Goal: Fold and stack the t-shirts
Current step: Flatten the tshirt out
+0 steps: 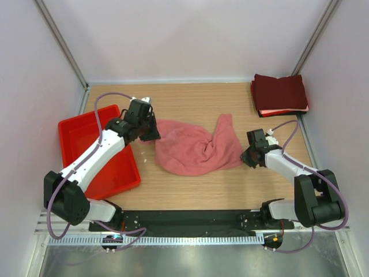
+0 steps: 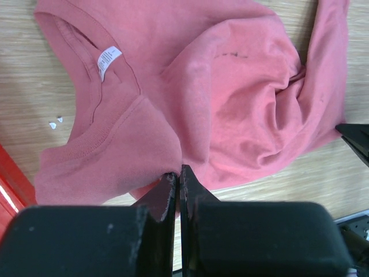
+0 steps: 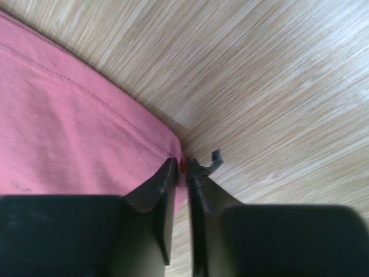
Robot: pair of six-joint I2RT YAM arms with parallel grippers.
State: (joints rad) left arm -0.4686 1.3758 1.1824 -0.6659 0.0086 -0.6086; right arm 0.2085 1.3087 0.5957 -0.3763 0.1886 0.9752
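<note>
While both grippers pinch it, the pink shirt (image 1: 193,153) lies crumpled at the centre.
The left gripper (image 1: 153,136) is clamped on its collar side at 9 o'clock and the right gripper (image 1: 246,157) on a hem corner at 3 o'clock. The folded maroon shirts (image 1: 279,91) sit stacked at 1 o'clock, the red tray (image 1: 72,131) at 9.

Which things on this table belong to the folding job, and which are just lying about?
Part of the job:
pink t-shirt, crumpled mid-table
stack of folded maroon t-shirts, far right corner

Just lying about:
red tray, on the left
white scraps, on the wood near the pink shirt's collar
</note>
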